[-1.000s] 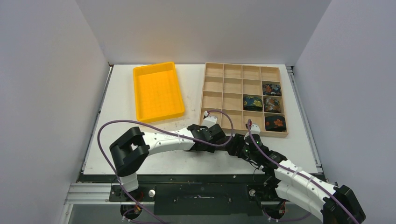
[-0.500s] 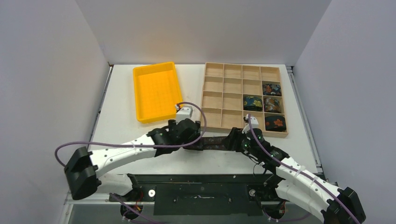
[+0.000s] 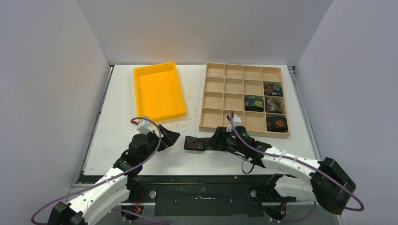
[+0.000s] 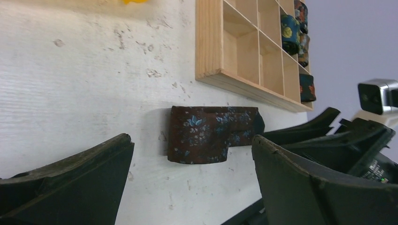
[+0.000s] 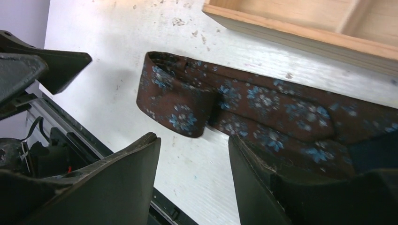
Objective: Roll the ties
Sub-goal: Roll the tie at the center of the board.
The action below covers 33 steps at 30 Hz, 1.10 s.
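Observation:
A dark brown tie with blue flowers [image 3: 196, 143] lies flat on the white table, just in front of the wooden tray [image 3: 204, 101]. Its left end is folded over [image 5: 180, 103] and the strip runs off to the right. My left gripper [image 3: 169, 137] stands open a little to the left of that end, apart from it; the left wrist view shows the tie [image 4: 211, 133] beyond its empty fingers. My right gripper [image 5: 192, 140] is open over the strip, with its right finger [image 5: 263, 173] above the fabric and bare table between the jaws. Several rolled ties [image 3: 273, 105] fill cells at the tray's right.
A yellow bin [image 3: 159, 91] sits at the back left, near the tray. The table's dark front rail [image 3: 197, 180] runs close behind both grippers. Grey walls close in the table on the left, the right and the back.
My left arm has pulled back to the left, away from the tie, and its jaws have opened wide. My right gripper has slid left along the tie, which now lies stretched out.

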Each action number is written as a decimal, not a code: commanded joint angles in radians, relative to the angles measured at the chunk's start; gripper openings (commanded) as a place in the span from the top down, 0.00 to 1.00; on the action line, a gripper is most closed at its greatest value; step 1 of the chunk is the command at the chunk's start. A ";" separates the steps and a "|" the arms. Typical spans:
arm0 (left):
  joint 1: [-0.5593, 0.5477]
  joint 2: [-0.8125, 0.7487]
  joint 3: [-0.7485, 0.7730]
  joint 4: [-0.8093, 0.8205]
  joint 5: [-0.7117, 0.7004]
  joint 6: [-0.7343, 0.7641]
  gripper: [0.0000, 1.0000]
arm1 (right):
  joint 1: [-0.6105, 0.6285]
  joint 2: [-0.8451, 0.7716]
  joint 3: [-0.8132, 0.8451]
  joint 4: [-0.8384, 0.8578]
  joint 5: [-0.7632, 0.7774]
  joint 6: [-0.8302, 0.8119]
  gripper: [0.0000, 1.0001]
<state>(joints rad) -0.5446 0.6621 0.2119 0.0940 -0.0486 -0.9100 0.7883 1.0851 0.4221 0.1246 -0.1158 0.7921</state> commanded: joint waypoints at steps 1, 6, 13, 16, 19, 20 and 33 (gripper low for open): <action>0.024 0.096 -0.002 0.263 0.188 -0.051 0.03 | 0.028 0.122 0.089 0.148 -0.006 0.043 0.45; 0.035 0.252 0.021 0.286 0.261 -0.054 0.00 | 0.046 0.213 0.118 0.179 0.018 0.053 0.49; 0.040 0.378 0.032 0.325 0.308 -0.047 0.00 | 0.058 0.301 0.155 0.172 0.022 0.037 0.50; 0.041 0.407 0.021 0.358 0.329 -0.046 0.00 | 0.060 0.313 0.150 0.173 0.025 0.033 0.51; 0.040 0.436 0.007 0.401 0.345 -0.047 0.00 | 0.060 0.318 0.145 0.174 0.029 0.025 0.51; 0.040 0.445 0.005 0.408 0.348 -0.047 0.00 | 0.060 0.322 0.146 0.170 0.032 0.022 0.51; 0.014 0.362 0.032 0.234 0.177 -0.057 0.04 | 0.120 0.240 0.158 0.050 0.286 -0.104 0.41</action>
<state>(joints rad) -0.5201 1.1080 0.2008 0.4316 0.2565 -0.9588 0.8787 1.4124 0.5442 0.1989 0.0078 0.7654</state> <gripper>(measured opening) 0.966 0.562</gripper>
